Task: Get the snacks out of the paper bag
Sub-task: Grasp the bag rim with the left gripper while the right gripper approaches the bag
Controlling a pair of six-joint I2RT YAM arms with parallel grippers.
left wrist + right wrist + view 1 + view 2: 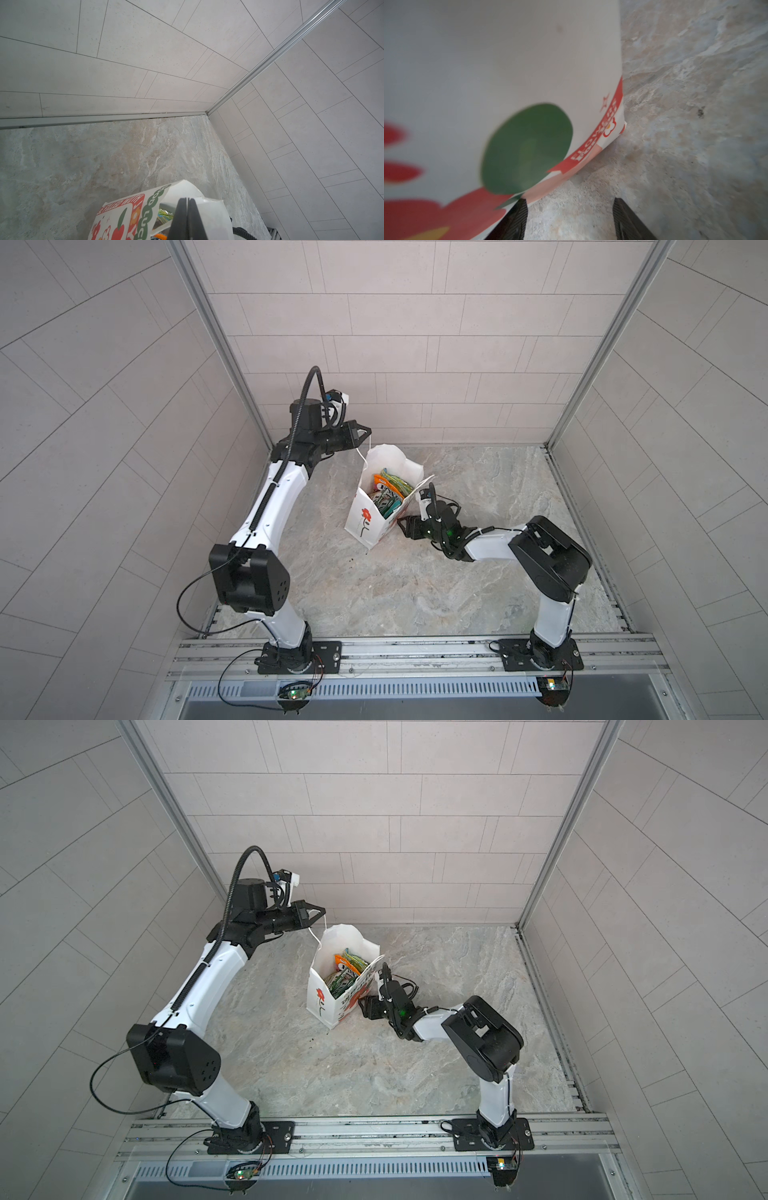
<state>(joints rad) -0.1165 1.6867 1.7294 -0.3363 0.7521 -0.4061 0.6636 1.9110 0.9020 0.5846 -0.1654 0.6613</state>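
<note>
Paper bag (360,506) of snacks (390,489), handle (360,452) clamped in left claw (368,432), right claw (402,526) apart beside it

Inside the paper bag (365,522), the snacks (388,489) show only their upper edges in both top views. The bag's walls hide the rest, so they cannot be counted (the left wrist view gives just a green patch and a bit of orange). The cord handle (360,452) is a thin line up to the left tool (368,432), and the pinch itself is too small to see. In the left wrist view the bottom edge cuts off that tool and the bag. In the right wrist view the bag's printed side is blurred and runs off the left and top edges. The bottom edge there cuts the right tool's (570,200) fingers (519,218).
</note>
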